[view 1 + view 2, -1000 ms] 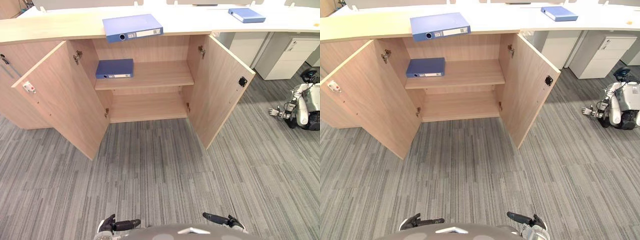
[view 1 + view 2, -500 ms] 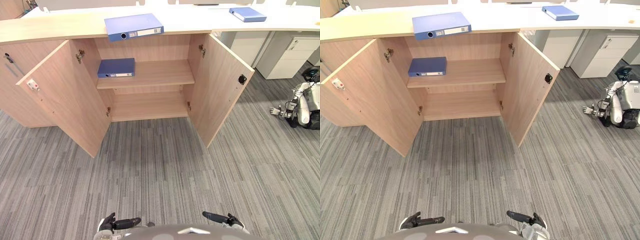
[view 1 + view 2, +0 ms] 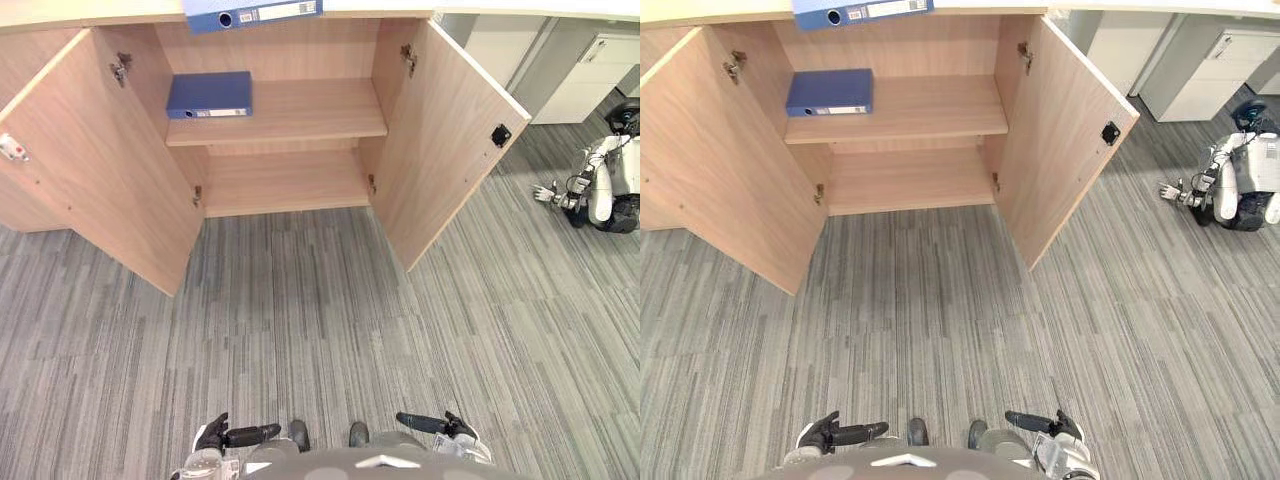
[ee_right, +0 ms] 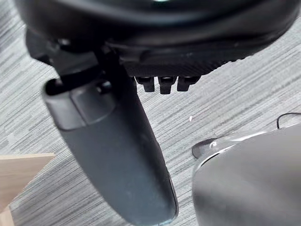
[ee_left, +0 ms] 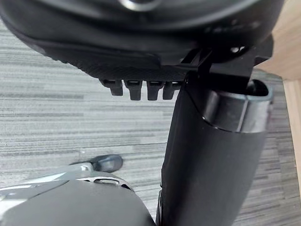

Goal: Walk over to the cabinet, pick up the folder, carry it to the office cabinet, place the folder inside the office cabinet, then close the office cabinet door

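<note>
Folder [image 3: 252, 14] untouched — left hand [image 3: 212, 437], right hand [image 3: 452, 428] empty (fingers [image 5: 135, 89] relaxed).

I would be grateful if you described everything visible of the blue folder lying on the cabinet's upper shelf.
The folder is a closed blue ring binder, card or plastic by its look. It lies flat at the left end of the light wooden shelf. Its spine faces outward and carries a white label strip, with a round finger hole at its left end. It touches the shelf alone, and nothing lies on it.
</note>
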### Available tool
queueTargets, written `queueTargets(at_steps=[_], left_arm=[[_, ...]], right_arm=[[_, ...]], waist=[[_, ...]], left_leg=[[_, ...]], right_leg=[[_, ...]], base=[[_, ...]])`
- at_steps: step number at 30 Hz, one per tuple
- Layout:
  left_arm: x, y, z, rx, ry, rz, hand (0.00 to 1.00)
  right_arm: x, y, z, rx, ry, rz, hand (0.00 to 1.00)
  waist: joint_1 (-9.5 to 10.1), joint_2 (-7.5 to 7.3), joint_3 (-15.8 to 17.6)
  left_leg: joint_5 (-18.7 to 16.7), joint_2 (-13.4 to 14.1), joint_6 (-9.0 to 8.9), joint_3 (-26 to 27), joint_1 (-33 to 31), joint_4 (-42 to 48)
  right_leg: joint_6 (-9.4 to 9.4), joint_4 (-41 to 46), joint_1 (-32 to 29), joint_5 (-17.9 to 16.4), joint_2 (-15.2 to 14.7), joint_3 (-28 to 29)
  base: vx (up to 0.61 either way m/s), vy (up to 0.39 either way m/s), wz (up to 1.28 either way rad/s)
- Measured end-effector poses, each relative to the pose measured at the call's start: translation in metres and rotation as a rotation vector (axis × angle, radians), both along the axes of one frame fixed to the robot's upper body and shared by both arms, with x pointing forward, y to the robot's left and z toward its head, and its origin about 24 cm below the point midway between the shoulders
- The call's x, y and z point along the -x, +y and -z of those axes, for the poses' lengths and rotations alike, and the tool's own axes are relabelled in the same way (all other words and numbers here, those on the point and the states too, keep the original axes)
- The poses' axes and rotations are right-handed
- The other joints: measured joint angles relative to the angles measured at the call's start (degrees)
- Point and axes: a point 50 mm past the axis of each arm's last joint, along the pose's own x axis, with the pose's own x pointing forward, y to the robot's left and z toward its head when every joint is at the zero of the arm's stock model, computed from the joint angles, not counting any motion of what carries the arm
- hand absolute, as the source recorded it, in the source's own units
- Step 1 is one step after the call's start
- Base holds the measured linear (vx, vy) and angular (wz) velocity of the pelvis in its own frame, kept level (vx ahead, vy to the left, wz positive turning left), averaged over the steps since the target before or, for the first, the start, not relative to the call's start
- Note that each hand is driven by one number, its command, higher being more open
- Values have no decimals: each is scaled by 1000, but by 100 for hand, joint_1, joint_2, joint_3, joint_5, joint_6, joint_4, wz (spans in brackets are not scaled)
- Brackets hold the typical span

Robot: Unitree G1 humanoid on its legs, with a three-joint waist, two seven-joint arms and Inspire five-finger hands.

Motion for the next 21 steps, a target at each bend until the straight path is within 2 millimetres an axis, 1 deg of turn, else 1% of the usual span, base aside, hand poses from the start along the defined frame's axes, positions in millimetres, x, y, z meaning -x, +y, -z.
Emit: queueTargets(at_steps=[1,2,3,4,5,6,7,8,9,10,11,12,13,14,15,16,17,18,19,20,21], left_arm=[[0,0,0,0,-1,0,100],[-1,0,0,-1,-3,0,100],[-2,0,0,-3,-3,-1,100],[-4,1,-1,-7,-8,-4,100],[-6,1,-1,-7,-14,-9,100],[-6,0,-1,-4,-16,-21,100],[-5,-1,-1,4,-18,-52,100],[-5,-1,0,6,-18,-56,100],[-5,-2,0,8,-18,-57,100],[-5,-3,0,11,-19,-55,100],[-6,-2,0,12,-19,-53,100],[-5,-3,0,13,-17,-54,100],[-2,-6,1,24,-10,-79,100],[-5,-11,2,41,-24,-97,100],[-6,-11,2,47,-32,-104,100],[-6,-13,2,57,-39,-135,100],[-5,-13,2,63,-44,-164,100],[-6,-12,1,64,-58,-188,100],[-11,-13,-1,72,-95,-221,100],[-15,-14,-3,76,-114,-236,100],[-21,-13,-5,78,-146,-252,100]], right_arm=[[-1,0,0,2,-4,0,100],[-4,-2,-2,8,-22,1,100],[-4,-2,-2,11,-28,2,100],[-6,-3,-3,15,-40,2,100],[-8,-3,-4,16,-47,2,100],[-8,-3,-4,17,-50,1,100],[-11,-3,-5,20,-64,1,100],[-12,-3,-6,22,-69,1,100],[-14,-4,-6,24,-74,0,100],[-16,-4,-7,25,-77,-2,100],[-14,-5,-6,27,-71,3,100],[-11,-7,-6,29,-64,9,100],[-6,-10,-5,29,-50,37,100],[-4,-14,-5,36,-42,50,100],[-4,-14,-5,38,-42,53,100],[-4,-15,-5,38,-47,65,100],[-3,-16,-5,39,-47,72,100],[-1,-15,-5,40,-49,68,100],[-3,-13,-6,45,-61,42,100],[-5,-10,-7,42,-68,30,100],[-12,-5,-8,35,-87,3,100]], waist=[[-1,4,10],[-4,46,58],[-21,27,54],[-12,4,63],[-6,14,73],[-6,20,72],[-7,57,92],[-8,73,91],[-11,105,106],[-32,134,103],[-77,134,100],[-103,135,101],[-161,177,81],[-120,309,74],[-99,319,80],[-90,333,91],[-136,340,86],[-136,311,104],[-88,344,97],[-34,346,98],[41,347,101]], left_leg=[[-34,-9,12,-3,9,40],[-144,-55,84,-68,43,178],[-202,-89,151,-118,84,242],[-330,-115,210,-201,108,360],[-427,-94,225,-287,163,408],[-482,-67,232,-319,192,415],[-615,36,227,-396,275,416],[-653,87,204,-413,304,399],[-688,177,160,-433,371,330],[-724,270,62,-473,446,220],[-780,305,-73,-553,560,126],[-821,324,-146,-596,651,94],[-889,429,-291,-684,822,110],[-814,543,-525,-633,832,239],[-729,536,-661,-568,801,387],[-544,525,-794,-479,703,922],[-439,543,-762,-409,448,1797],[-413,728,-788,-317,40,3013],[-542,1057,-742,-27,-518,4450],[-631,1218,-722,132,-735,4975],[-809,1462,-562,371,-1188,5600]], right_leg=[[1,262,-107,-15,-45,-51],[-44,1254,-514,-38,-233,-202],[-89,1627,-686,-81,-339,-266],[-197,2080,-892,-223,-477,-310],[-253,2219,-1015,-377,-519,-333],[-257,2193,-1074,-449,-499,-355],[-281,1956,-1226,-538,-398,-437],[-287,1786,-1309,-539,-318,-452],[-303,1419,-1415,-520,-165,-464],[-348,818,-1546,-376,31,-457],[-507,317,-1585,-119,190,-419],[-605,159,-1575,52,231,-412],[-785,126,-1397,491,263,-454],[-890,201,-1287,426,290,-573],[-966,283,-1260,370,263,-581],[-1051,457,-1123,316,156,-645],[-1055,303,-809,301,119,-707],[-1056,17,-419,301,126,-695],[-1097,-262,-22,274,193,-672],[-1124,-346,118,256,223,-648],[-1147,-516,364,240,277,-557]], base=[[50,120,4],[52,108,12],[116,123,25],[153,87,36],[168,61,33],[215,1,26],[200,-31,15],[222,-47,13],[222,-60,14],[418,-133,27],[364,-119,37],[461,-169,64],[568,-208,59],[677,-249,51],[665,-244,27],[530,-191,33],[522,-179,45],[512,-151,42],[387,-97,20],[450,-82,-8],[398,-26,-27]])
